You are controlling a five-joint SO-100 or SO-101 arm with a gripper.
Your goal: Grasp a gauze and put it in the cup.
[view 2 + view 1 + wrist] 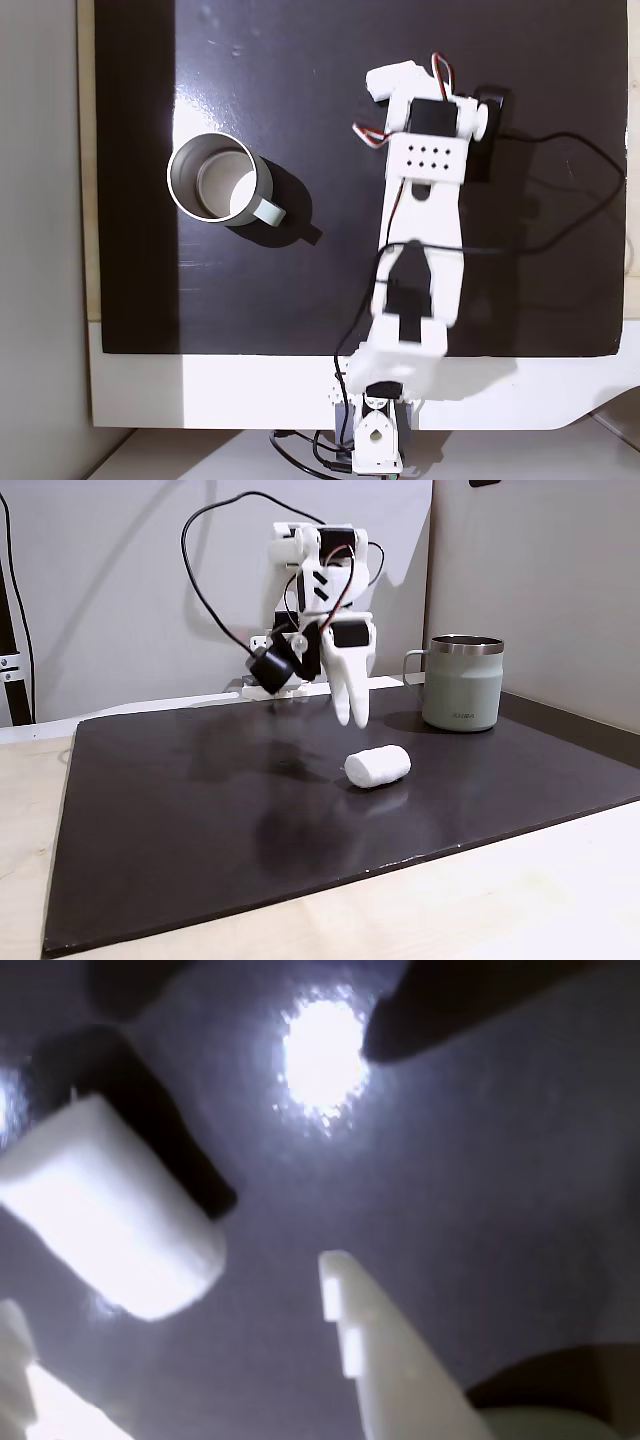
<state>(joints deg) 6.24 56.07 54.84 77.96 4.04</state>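
Your gripper hangs open, holding nothing — the gauze lies on its side just below, toward the cup, axis slanting across the mat.

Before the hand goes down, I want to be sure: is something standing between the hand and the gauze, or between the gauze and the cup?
Nothing visible does. The hand hangs above the gauze with only air between. From the gauze to the cup there is only bare dark mat.
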